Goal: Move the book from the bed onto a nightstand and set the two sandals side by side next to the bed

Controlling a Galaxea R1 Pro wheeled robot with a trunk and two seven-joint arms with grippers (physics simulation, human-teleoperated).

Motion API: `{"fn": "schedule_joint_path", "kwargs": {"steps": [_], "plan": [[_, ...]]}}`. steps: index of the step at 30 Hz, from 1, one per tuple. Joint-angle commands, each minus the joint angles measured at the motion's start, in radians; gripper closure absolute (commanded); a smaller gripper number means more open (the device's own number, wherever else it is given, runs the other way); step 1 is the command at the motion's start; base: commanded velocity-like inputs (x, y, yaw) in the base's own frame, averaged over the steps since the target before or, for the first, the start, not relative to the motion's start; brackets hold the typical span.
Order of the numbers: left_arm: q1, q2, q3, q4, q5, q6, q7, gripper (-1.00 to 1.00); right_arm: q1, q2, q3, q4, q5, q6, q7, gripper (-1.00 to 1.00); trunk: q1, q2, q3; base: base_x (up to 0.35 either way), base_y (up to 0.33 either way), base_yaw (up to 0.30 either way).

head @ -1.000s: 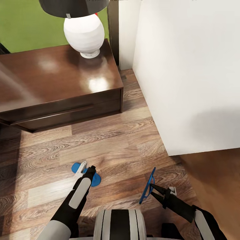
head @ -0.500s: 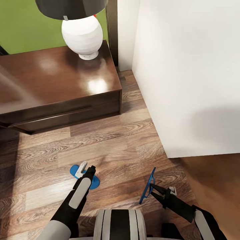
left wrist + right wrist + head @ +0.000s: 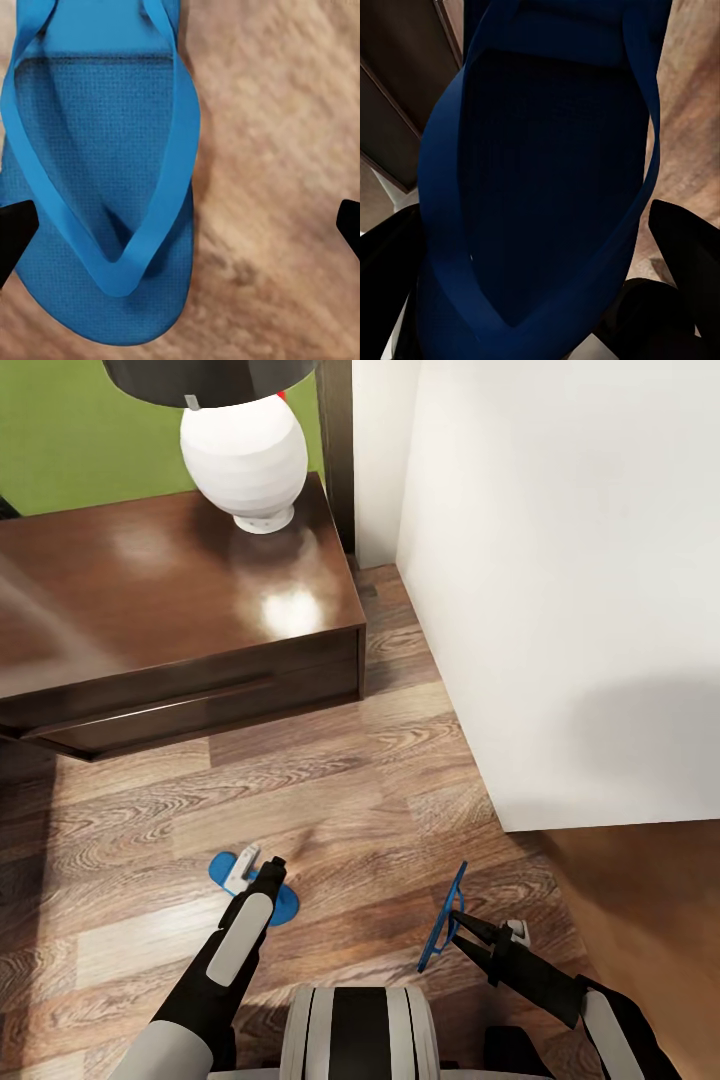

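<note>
Head view: one bright blue flat flip-flop (image 3: 287, 905) lies on the wood-plank floor (image 3: 330, 800) beneath the left gripper (image 3: 262, 868), fingers spread wide and empty, while the right gripper (image 3: 455, 928) pinches the second blue flip-flop (image 3: 441, 920) on edge, unplaced, book step unjudgeable.

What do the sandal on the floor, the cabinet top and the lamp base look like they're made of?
Sandal on the floor: probably foam or rubber, matte blue, with a fine dotted texture on the footbed. Cabinet top: dark brown wood, or a veneer, with a glossy finish that shows bright reflections. Lamp base: likely ceramic, white and smooth with faint horizontal ridges, though painted plastic can't be ruled out.
</note>
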Motion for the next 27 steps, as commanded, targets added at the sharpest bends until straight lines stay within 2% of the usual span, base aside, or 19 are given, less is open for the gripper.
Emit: {"fn": "schedule_joint_path", "kwargs": {"steps": [1,13,19,27], "plan": [[0.0,0.0,-0.002,0.0,0.009,-0.013,0.005,-1.0,0.0,0.0,-0.001,0.0,0.002,0.004,0.004,1.0,0.0,0.0,0.0,0.0,0.0,0.0],[0.0,0.001,0.0,0.001,0.009,-0.022,0.006,-1.0,0.0,0.0,-0.001,0.0,0.002,0.004,0.005,1.0,0.0,0.0,0.0,0.0,0.0,0.0],[0.0,0.001,0.0,0.002,0.009,-0.021,0.005,-1.0,0.0,0.0,-0.001,0.0,0.002,0.004,0.005,1.0,0.003,-0.002,-0.024,0.0,0.0,0.0],[0.0,0.001,0.0,0.002,0.009,-0.021,0.005,-1.0,0.0,0.0,-0.001,0.0,0.002,0.004,0.005,1.0,0.003,-0.002,-0.024,0.0,0.0,0.0]]}}
